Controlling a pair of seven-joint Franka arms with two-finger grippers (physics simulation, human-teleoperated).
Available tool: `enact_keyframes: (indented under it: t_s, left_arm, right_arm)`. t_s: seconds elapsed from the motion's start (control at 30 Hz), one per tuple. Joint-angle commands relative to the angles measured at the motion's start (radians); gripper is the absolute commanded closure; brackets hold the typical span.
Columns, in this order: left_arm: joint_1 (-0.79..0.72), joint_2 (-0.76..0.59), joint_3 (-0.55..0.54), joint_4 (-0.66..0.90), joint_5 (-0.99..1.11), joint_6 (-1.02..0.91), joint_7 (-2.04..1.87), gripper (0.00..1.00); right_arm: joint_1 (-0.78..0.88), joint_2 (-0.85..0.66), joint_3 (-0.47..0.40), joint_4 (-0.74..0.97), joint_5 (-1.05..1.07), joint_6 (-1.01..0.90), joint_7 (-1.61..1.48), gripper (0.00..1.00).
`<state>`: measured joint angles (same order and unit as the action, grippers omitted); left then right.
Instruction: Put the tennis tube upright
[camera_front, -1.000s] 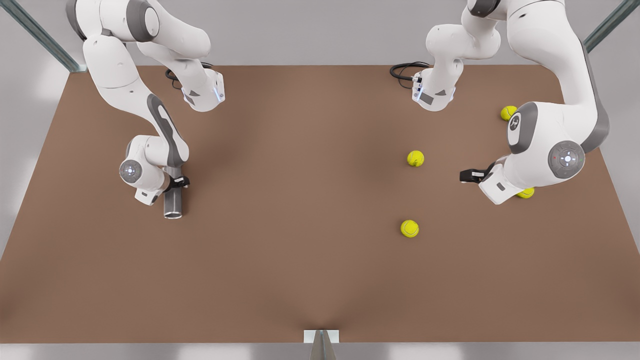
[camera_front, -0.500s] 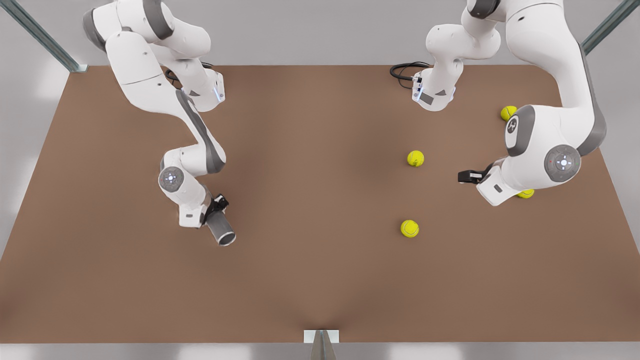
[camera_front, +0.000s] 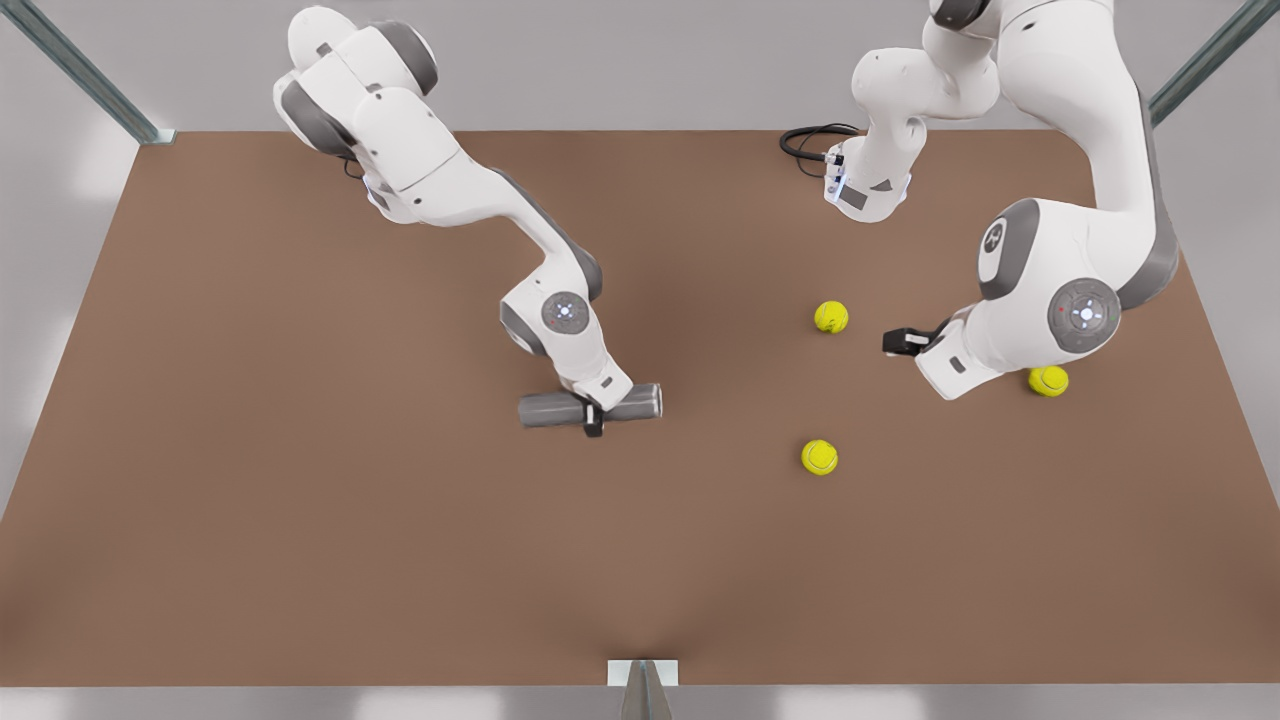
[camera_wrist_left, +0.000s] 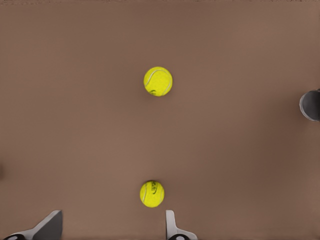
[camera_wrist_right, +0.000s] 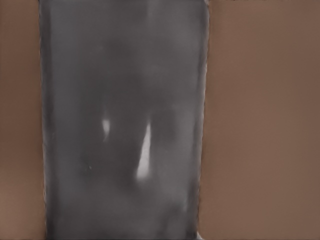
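Mid-frame, your right gripper (camera_front: 593, 420) clamps the tube (camera_front: 545, 409), lying flat; left gripper (camera_front: 897, 341) spread wide, center-right, near balls (camera_front: 831, 317)

The right tool (camera_front: 592, 418) covers the middle of the tennis tube (camera_front: 545, 410); close up, the tube's ends run past the picture's edges.

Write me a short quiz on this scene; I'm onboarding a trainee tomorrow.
1. True or false: the tennis tube stands upright on the table.
2. Which gripper grasps it: A) right gripper, B) left gripper?
3. Fill in: the front view shows ___ tennis balls.
Key: 1 false, it lies level. 2 A; the left gripper waits open among the balls. 3 three.
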<state>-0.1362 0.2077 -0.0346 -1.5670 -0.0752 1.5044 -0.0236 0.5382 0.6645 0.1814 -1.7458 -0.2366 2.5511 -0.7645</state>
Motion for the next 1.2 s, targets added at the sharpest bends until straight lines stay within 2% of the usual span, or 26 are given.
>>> enact_keyframes:
  t_s: [0.0,0.37,0.4,0.43,0.57,0.67,0.77,0.87,0.9,0.93,0.97,1.0,1.07,1.1,1.13,1.17]
  left_arm:
    - [0.003,0.002,-0.001,-0.001,-0.005,0.023,-0.016,0.00]
    - [-0.003,0.033,-0.002,0.001,-0.001,-0.004,-0.016,0.00]
    - [-0.005,0.033,-0.002,0.001,-0.001,-0.004,-0.016,0.00]
    - [-0.006,0.033,-0.002,0.001,-0.001,-0.004,-0.016,0.00]
    - [-0.012,0.062,-0.002,0.015,-0.043,-0.004,-0.068,0.00]
    - [-0.026,0.090,-0.074,0.015,-0.037,0.036,-0.073,0.00]
    - [-0.032,0.107,-0.100,0.015,-0.044,0.085,-0.091,0.00]
    - [-0.036,0.142,-0.111,0.015,-0.049,0.145,-0.104,0.00]
    - [-0.034,0.156,-0.111,0.015,-0.115,0.178,-0.104,0.00]
    - [-0.034,0.173,-0.111,0.018,-0.144,0.189,-0.104,0.00]
    - [-0.032,0.197,-0.111,0.054,-0.181,0.200,-0.102,0.00]
    - [-0.029,0.223,-0.108,0.059,-0.297,0.209,-0.098,0.00]
    - [-0.014,0.274,-0.110,0.058,-0.481,0.322,-0.088,0.00]
    - [-0.017,0.292,-0.111,0.056,-0.500,0.411,-0.095,0.00]
    - [-0.013,0.332,-0.119,0.056,-0.569,0.471,-0.084,0.00]
    - [-0.013,0.364,-0.126,0.056,-0.685,0.491,0.041,0.00]
  right_arm:
    - [0.006,0.021,-0.002,0.014,-0.021,0.004,-0.170,0.44]
    - [0.003,0.101,-0.002,0.049,-0.013,0.066,-0.170,0.42]
    - [0.003,0.101,-0.002,0.049,-0.013,0.066,-0.170,0.10]
    - [-0.001,0.099,-0.003,0.051,-0.016,0.066,-0.174,0.00]
    - [-0.003,0.099,-0.003,0.057,-0.013,0.066,-0.168,0.00]
    - [-0.007,0.096,-0.003,0.057,-0.015,0.063,-0.173,0.00]
    - [-0.014,0.086,-0.002,0.055,-0.017,0.054,-0.177,0.00]
    - [-0.011,0.023,0.007,0.025,-0.015,0.015,-0.170,0.00]
    - [-0.014,-0.032,0.026,-0.017,0.006,-0.009,-0.168,0.00]
    - [-0.029,-0.117,0.072,-0.055,0.091,-0.095,-0.161,0.00]
    - [-0.029,-0.262,0.084,-0.040,0.236,-0.366,-0.130,0.00]
    - [-0.046,-0.393,0.059,0.029,0.382,-0.636,-0.079,0.00]
    - [-0.182,-0.388,-0.048,0.212,0.379,-1.034,0.414,0.00]
    - [-0.236,-0.343,-0.144,0.239,0.263,-1.037,0.513,0.00]
    - [-0.270,-0.290,-0.287,0.270,0.241,-0.921,0.542,0.00]
    - [-0.290,-0.266,-0.377,0.270,0.238,-0.852,0.542,0.00]
